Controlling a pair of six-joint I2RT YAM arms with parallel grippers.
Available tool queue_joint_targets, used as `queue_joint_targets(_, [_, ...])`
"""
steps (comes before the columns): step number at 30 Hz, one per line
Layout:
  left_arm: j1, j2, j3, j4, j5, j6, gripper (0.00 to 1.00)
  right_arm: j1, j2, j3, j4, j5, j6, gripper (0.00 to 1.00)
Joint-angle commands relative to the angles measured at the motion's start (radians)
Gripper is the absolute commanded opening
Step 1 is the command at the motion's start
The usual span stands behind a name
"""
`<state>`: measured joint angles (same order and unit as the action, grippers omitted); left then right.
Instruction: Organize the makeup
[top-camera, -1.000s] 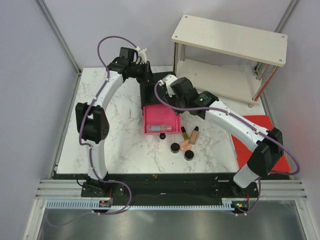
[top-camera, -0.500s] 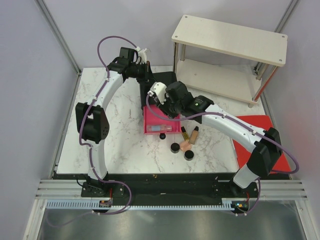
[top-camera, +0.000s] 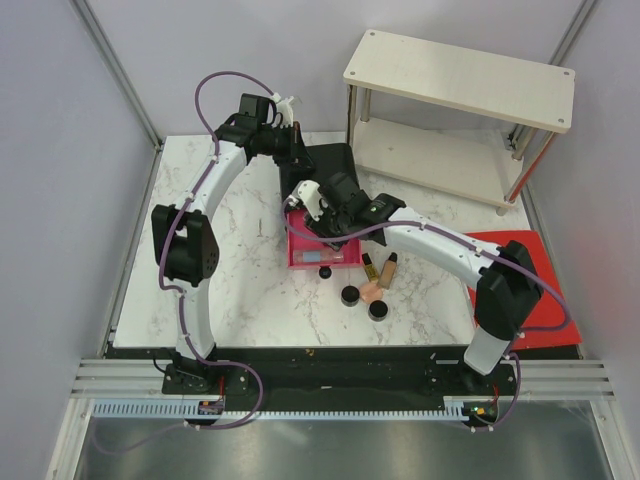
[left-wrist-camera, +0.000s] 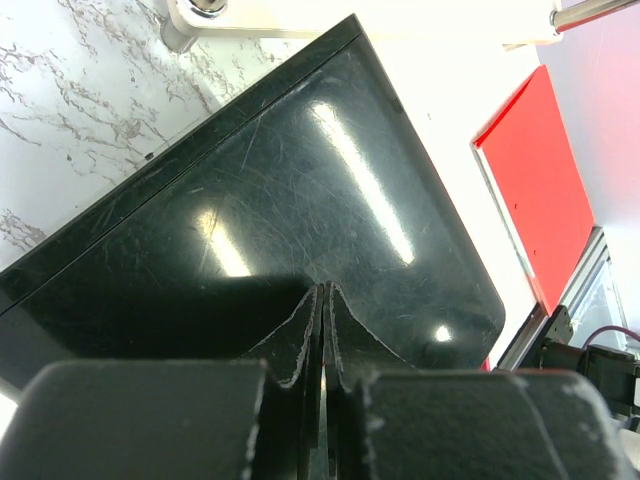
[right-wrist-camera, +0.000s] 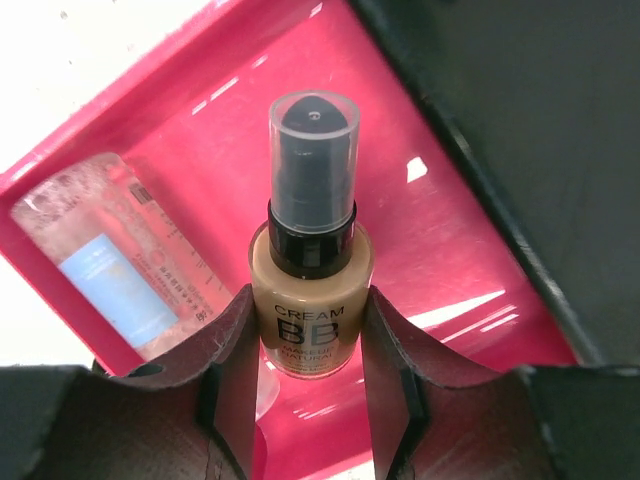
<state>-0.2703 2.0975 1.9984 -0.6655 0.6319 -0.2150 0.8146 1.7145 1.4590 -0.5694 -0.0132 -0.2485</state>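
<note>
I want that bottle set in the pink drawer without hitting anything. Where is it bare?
Bare floor of the pink drawer lies between the clear container and the black box. The container's end is crowded. The bottle hangs over the bare part.

The table (top-camera: 250, 290) is white marble with grey veins; the drawer (right-wrist-camera: 430, 250) is bright pink; the box (left-wrist-camera: 300, 200) is glossy black; the bottle (right-wrist-camera: 310, 285) is beige with black letters and a black pump; the mat (top-camera: 545, 250) at three o'clock is red; the two jars (top-camera: 350, 295) are black.
</note>
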Motion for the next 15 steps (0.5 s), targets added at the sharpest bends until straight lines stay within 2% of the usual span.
queue_joint_targets(1, [0.013,0.099,-0.035,-0.181,-0.123,0.063,0.06,0.005,0.036,0.058,-0.027,0.007,0.017,0.43])
queue_joint_targets(6, [0.017,0.101,-0.024,-0.187,-0.120,0.068,0.06,0.005,0.048,0.073,-0.032,0.079,0.017,0.58])
queue_joint_targets(9, [0.022,0.104,-0.015,-0.189,-0.120,0.068,0.06,0.005,0.043,0.090,-0.027,0.110,0.014,0.63])
queue_joint_targets(15, [0.023,0.113,0.002,-0.197,-0.118,0.066,0.06,0.005,0.011,0.119,-0.026,0.173,0.011,0.65])
